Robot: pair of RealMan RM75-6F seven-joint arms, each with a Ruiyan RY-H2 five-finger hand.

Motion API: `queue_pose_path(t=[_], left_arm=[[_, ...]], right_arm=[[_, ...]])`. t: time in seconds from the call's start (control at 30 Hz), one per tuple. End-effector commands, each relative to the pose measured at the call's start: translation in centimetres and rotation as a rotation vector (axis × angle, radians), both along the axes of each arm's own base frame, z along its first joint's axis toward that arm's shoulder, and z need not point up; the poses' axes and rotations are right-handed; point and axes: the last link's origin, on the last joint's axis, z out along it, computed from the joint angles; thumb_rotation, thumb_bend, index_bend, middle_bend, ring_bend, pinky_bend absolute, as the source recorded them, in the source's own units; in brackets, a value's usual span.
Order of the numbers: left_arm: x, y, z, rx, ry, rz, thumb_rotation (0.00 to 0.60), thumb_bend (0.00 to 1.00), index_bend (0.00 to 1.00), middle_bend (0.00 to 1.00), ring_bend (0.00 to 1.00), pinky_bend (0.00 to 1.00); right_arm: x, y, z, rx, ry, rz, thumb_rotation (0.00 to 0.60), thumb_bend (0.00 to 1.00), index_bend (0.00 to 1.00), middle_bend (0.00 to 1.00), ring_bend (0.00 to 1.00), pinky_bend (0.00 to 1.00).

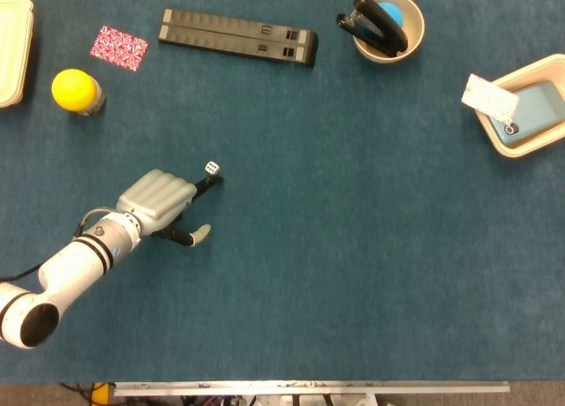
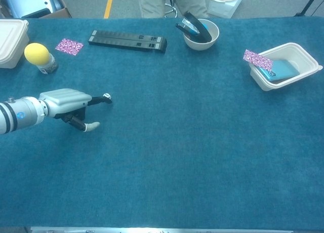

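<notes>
Low over the blue-carpeted desk (image 1: 353, 247), the left robot hand (image 1: 159, 203) lies knuckles up with one dark finger stretched forward, its tip touching or just short of the small white die (image 1: 212, 168); the thumb juts out to the side, apart from the rest. It holds nothing, and the other fingers look folded under the palm shell. The die sits alone on open carpet in the left half of the desk, well apart from everything else, which judging by the pose makes it easy to reach from the side with a single fingertip. The right robot hand shows in neither view.

One long black two-bar strip (image 1: 237, 36) lies along the far edge. One red-patterned card (image 1: 118, 48) lies flat near one small jar with a round yellow top (image 1: 76, 90), and one cream lidded box (image 1: 12, 44) is cut off by the left edge. One beige bowl (image 1: 415, 28) holds one black stapler (image 1: 380, 24) propped against its rim. One cream rectangular tray (image 1: 537, 141) at the right holds a blue flat object (image 1: 530, 110), with one patterned card (image 2: 257, 60) leaning over its rim.
</notes>
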Motion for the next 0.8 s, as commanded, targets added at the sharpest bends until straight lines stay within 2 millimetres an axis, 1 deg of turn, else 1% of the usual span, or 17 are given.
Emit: queue_pose_path(t=[0.03,0.43,0.67,0.8], left_arm=[[-0.1,0.2,0.0,0.006,0.007,0.0,0.288,0.4,0.0,1.0,1.0,1.0],[-0.2,1.2,0.6,0.034,0.02,-0.003,0.287,0.4,0.0,1.0,1.0,1.0],[-0.2,2.1,1.1,0.051,0.04,-0.012,0.286,0.4,0.0,1.0,1.0,1.0],[-0.3,2.3,1.7,0.064,0.054,-0.019,0.286,0.4,0.0,1.0,1.0,1.0]], right_arm=[[0.0,0.0,0.0,0.002,0.0,0.001,0.6,0.29,0.25,0.24,0.05,0.06],[0.1,-0.1,-0.1,0.001,0.002,-0.001,0.6,0.29,0.25,0.24,0.05,0.06],[0.1,0.0,0.0,-0.002,0.002,-0.001,0.6,0.29,0.25,0.24,0.05,0.06],[0.2,0.0,0.0,-0.003,0.002,-0.001,0.6,0.29,0.25,0.24,0.05,0.06]])
